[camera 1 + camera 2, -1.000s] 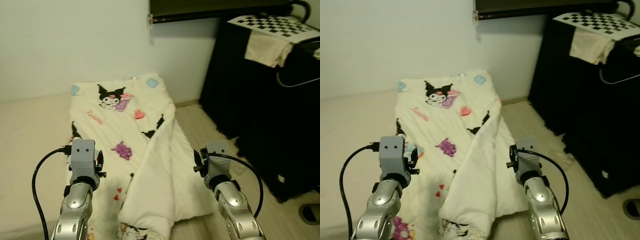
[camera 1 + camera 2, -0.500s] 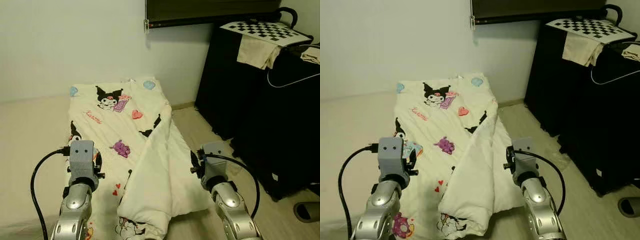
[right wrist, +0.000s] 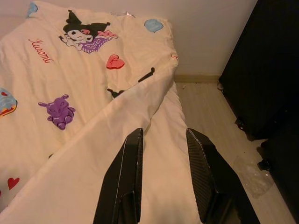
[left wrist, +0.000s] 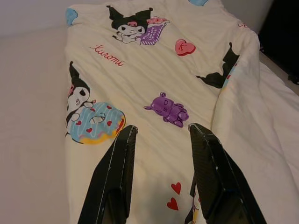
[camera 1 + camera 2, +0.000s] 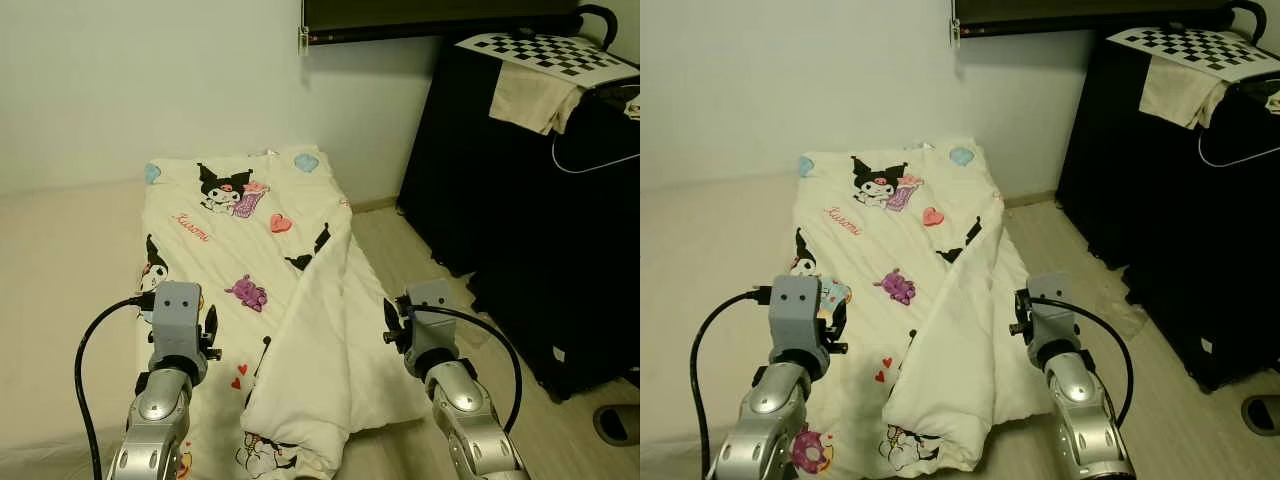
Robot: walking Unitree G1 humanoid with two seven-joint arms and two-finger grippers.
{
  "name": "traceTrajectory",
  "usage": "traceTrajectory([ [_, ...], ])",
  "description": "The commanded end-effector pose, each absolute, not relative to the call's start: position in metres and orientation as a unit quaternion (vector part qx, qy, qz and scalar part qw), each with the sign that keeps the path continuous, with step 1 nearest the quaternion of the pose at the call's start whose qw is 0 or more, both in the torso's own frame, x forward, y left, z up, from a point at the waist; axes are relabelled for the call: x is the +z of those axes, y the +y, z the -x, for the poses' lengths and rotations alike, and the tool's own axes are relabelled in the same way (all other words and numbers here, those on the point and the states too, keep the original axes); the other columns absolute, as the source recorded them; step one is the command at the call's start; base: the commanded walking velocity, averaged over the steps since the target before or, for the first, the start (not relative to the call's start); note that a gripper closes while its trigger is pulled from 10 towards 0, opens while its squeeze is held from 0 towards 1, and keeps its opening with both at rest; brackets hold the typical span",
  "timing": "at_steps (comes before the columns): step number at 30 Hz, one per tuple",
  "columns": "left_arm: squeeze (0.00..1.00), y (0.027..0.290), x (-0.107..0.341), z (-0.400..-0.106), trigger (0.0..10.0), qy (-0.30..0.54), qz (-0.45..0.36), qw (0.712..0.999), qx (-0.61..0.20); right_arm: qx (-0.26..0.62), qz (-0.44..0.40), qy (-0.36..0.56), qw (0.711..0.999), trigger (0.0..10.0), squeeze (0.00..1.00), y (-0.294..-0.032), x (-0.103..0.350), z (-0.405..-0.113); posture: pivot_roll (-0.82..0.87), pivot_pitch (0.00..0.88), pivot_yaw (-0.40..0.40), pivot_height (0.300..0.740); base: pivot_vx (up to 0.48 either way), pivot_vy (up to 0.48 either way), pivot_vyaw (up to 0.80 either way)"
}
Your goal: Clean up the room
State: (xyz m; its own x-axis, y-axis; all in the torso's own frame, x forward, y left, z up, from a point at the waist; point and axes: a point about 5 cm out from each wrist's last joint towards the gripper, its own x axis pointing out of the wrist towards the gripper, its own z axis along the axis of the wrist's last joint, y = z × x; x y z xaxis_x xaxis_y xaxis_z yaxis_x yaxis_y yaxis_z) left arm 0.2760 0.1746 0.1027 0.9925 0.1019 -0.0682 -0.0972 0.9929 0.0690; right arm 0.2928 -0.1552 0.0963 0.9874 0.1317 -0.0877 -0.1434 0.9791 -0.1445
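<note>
A cream cartoon-printed quilt (image 5: 260, 260) lies spread on a pale mattress (image 5: 60, 300), its long axis running straight away from the robot toward the white wall (image 5: 150, 80). Its right-hand edge is folded back over itself in a long white flap (image 5: 320, 340) that slumps off the mattress onto the wooden floor (image 5: 400, 240).

The right gripper (image 3: 163, 177) hangs directly above that flap, fingers parted by a moderate gap and holding nothing; the flap runs lengthwise between them and ahead. The left gripper (image 4: 161, 172) hovers over the flat printed part, likewise open and empty, with a purple bear print (image 4: 168, 109) just ahead. So the right arm looks nearer the loose fold.

A black cabinet (image 5: 520, 220) stands close on the right, with a checkerboard sheet (image 5: 550, 50) and a beige cloth (image 5: 535, 100) on top.
</note>
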Motion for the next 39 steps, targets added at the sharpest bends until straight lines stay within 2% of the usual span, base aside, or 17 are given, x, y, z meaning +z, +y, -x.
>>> traceTrajectory([
  [1, 0.00, 0.178, 0.098, -0.272, 10.0, 0.047, -0.048, 0.997, 0.047, 0.068, 0.072, 0.044, 0.994, 10.0, 0.00, -0.157, 0.093, -0.291, -0.08, 0.144, 0.014, 0.685, 0.000, 0.000, 0.00],
  [14, 0.00, 0.177, 0.097, -0.271, 10.0, 0.048, -0.049, 0.997, 0.041, 0.071, 0.071, 0.047, 0.994, 10.0, 0.00, -0.155, 0.090, -0.287, -0.09, 0.136, 0.017, 0.631, 0.000, 0.000, 0.00],
  [28, 0.00, 0.171, 0.099, -0.272, 10.0, 0.045, -0.047, 0.997, 0.030, 0.070, 0.064, 0.050, 0.994, 10.0, 0.00, -0.154, 0.088, -0.285, -0.08, 0.128, 0.019, 0.631, 0.000, 0.000, 0.00],
  [34, 0.00, 0.168, 0.099, -0.272, 10.0, 0.045, -0.047, 0.998, 0.024, 0.073, 0.056, 0.049, 0.995, 10.0, 0.00, -0.152, 0.088, -0.283, -0.08, 0.131, 0.021, 0.603, 0.000, 0.000, 0.00],
  [35, 0.00, 0.169, 0.099, -0.272, 10.0, 0.045, -0.047, 0.998, 0.025, 0.072, 0.057, 0.049, 0.995, 10.0, 0.00, -0.151, 0.088, -0.283, -0.08, 0.132, 0.020, 0.588, 0.000, 0.000, 0.00],
  [39, 0.00, 0.169, 0.098, -0.271, 10.0, 0.046, -0.048, 0.997, 0.026, 0.071, 0.057, 0.048, 0.995, 10.0, 0.00, -0.152, 0.088, -0.282, -0.08, 0.136, 0.019, 0.583, 0.000, 0.000, 0.00],
])
